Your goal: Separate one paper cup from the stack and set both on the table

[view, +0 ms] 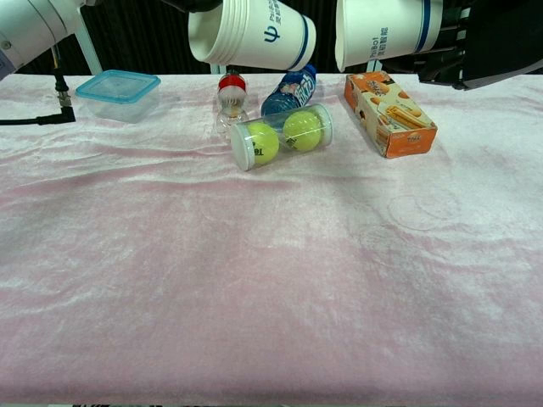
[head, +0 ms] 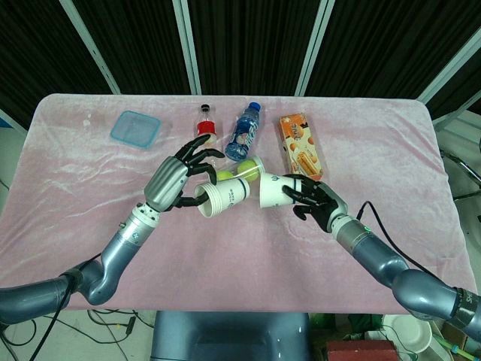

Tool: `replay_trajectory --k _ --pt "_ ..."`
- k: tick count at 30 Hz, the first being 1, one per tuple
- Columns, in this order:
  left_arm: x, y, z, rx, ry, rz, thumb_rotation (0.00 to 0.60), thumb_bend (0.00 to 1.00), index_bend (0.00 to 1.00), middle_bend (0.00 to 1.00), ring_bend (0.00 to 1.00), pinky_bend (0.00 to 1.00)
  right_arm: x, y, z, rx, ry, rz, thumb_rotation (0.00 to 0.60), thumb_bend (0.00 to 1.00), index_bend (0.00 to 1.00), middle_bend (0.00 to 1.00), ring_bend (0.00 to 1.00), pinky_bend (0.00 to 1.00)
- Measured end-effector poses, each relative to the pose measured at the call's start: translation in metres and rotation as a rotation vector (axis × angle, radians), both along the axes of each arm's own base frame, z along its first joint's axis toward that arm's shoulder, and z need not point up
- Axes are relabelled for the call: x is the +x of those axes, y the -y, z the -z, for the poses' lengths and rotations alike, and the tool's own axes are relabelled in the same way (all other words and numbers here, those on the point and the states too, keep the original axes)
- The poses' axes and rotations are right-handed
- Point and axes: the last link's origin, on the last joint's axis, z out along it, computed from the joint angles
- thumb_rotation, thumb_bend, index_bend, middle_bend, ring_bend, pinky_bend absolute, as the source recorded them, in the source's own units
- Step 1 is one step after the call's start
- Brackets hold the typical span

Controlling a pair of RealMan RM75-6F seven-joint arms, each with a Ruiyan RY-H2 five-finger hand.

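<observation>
A stack of white paper cups and a single cup, with blue bands, hang apart above the table. My left hand (head: 178, 178) grips the stack, which lies tilted with its mouth toward the camera; the same stack shows at the top of the chest view. My right hand (head: 316, 201) holds the right cup (head: 277, 189) on its side, and this right cup (view: 389, 29) also shows in the chest view, with part of the dark right hand (view: 488, 47) beside it. A small gap separates the cups.
On the pink cloth (head: 90, 195) lie a clear tube of tennis balls (view: 282, 134), a blue-label bottle (head: 246, 129), a small red-cap bottle (head: 204, 125), an orange box (head: 301, 147) and a blue lidded container (head: 135, 128).
</observation>
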Motion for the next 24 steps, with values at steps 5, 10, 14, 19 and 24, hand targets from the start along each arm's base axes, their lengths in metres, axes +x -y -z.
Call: replay_trajectory --k 5,10,14,19,24 --pt "-0.010 -0.002 -0.006 0.006 -0.026 -0.013 0.600 0.57 0.78 0.26 0.00 0.12 -0.013 0.003 -0.008 -0.027 -0.020 0.011 0.600 0.77 0.86 0.73 0.86 0.88" --pt "-0.016 -0.002 -0.013 0.012 -0.067 -0.022 0.600 0.57 0.78 0.26 0.00 0.12 -0.024 0.007 -0.013 -0.074 -0.094 -0.007 0.600 0.77 0.86 0.73 0.86 0.88" --pt "-0.020 0.000 -0.019 0.006 -0.116 -0.040 0.600 0.57 0.78 0.26 0.00 0.12 -0.037 0.011 -0.017 -0.138 -0.200 -0.023 0.600 0.77 0.86 0.73 0.86 0.88" --pt "-0.030 0.006 -0.034 -0.013 -0.196 -0.086 0.600 0.61 0.79 0.27 0.00 0.11 -0.050 0.013 -0.021 -0.175 -0.327 -0.063 0.600 0.77 0.86 0.73 0.86 0.88" --pt "-0.044 0.018 -0.052 0.009 -0.289 -0.136 0.600 0.64 0.82 0.29 0.00 0.11 -0.061 0.012 -0.027 -0.211 -0.404 -0.085 0.600 0.77 0.86 0.73 0.86 0.88"
